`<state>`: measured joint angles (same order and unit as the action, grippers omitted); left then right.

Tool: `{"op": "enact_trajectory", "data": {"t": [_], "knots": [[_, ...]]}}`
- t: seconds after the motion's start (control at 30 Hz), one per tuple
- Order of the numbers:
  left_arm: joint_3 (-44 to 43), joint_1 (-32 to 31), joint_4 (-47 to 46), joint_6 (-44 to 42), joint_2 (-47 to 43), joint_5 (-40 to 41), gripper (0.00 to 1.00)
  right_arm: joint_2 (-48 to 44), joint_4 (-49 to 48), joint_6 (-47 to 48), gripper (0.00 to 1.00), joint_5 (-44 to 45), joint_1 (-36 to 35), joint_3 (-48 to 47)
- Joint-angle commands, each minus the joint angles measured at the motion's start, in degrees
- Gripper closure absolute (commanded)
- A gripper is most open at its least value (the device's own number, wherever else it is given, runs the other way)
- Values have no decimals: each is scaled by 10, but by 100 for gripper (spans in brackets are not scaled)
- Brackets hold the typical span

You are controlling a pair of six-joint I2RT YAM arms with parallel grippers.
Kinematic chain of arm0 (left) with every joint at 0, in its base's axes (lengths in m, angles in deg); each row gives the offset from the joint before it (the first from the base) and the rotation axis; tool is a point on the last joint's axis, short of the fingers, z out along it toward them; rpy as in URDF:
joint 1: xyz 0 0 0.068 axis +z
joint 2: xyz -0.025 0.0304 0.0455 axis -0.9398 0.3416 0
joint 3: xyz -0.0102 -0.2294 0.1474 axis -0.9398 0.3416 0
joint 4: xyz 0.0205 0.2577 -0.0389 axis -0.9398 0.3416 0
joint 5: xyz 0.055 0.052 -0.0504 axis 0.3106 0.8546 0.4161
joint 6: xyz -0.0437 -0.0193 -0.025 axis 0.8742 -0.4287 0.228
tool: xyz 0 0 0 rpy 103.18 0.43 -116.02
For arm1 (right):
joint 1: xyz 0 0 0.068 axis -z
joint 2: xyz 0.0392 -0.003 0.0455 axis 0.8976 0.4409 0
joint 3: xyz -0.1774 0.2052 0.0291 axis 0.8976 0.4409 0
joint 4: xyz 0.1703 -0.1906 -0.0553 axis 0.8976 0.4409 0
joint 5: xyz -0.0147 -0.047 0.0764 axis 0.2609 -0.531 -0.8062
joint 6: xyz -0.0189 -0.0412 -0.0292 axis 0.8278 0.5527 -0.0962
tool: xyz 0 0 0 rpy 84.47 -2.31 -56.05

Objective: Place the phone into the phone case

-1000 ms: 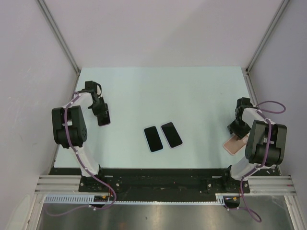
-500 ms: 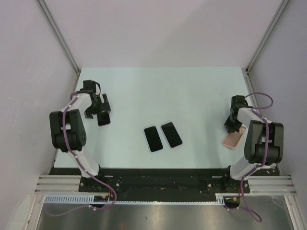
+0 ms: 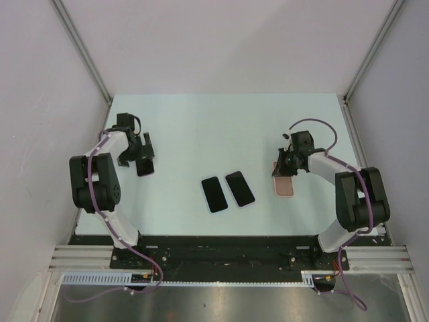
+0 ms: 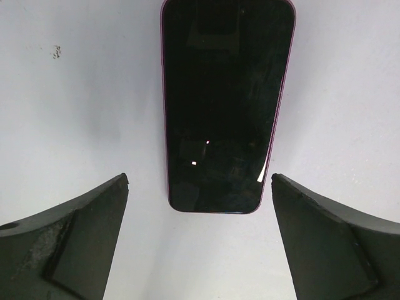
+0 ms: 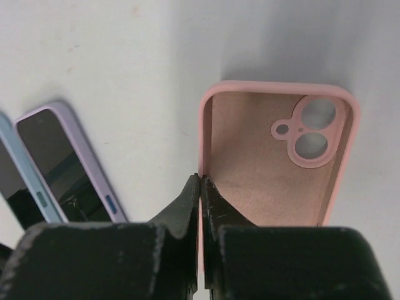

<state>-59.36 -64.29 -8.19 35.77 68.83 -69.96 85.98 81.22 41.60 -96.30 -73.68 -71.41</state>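
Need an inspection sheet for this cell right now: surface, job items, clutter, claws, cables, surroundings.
Surface: pale matte tabletop, no spills seen.
Job's things: black phone with magenta rim, flat, screen up, left side; pink silicone phone case, hollow side up, empty, right side.
Clutter: lilac-cased phone and blue-cased phone, side by side at centre, screens up.
Claws: left claw open, straddling the black phone's near end, not touching; right claw shut on the pink case's side wall.
Cables: purple cables along both arms, clear of the items.
Surroundings: plain pale walls; metal rail at near edge.
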Motion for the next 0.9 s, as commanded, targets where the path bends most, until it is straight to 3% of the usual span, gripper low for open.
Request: {"op": "enact_trajectory", "data": {"t": [0.0, 0.13, 0.37, 0.6, 0.63, 0.87], "knots": [[0, -2, -11, -16, 7, -6, 0, 19, -52, 25, 100, -78, -10, 3], [3, -2, -15, -20, 10, -10, 0, 33, -53, 32, 93, -89, -18, 2], [1, -2, -14, -27, 32, -34, 0, -7, -46, 15, 39, -78, -18, 0], [0, -3, -18, -34, 46, -47, 0, -103, -31, -22, 4, -19, -20, -3], [0, -4, -18, -34, 50, -49, 1, -114, -31, -25, 0, -13, -20, -2], [-3, -6, -20, -36, 66, -44, 5, -173, -40, -70, 0, 2, -13, -3]]}}
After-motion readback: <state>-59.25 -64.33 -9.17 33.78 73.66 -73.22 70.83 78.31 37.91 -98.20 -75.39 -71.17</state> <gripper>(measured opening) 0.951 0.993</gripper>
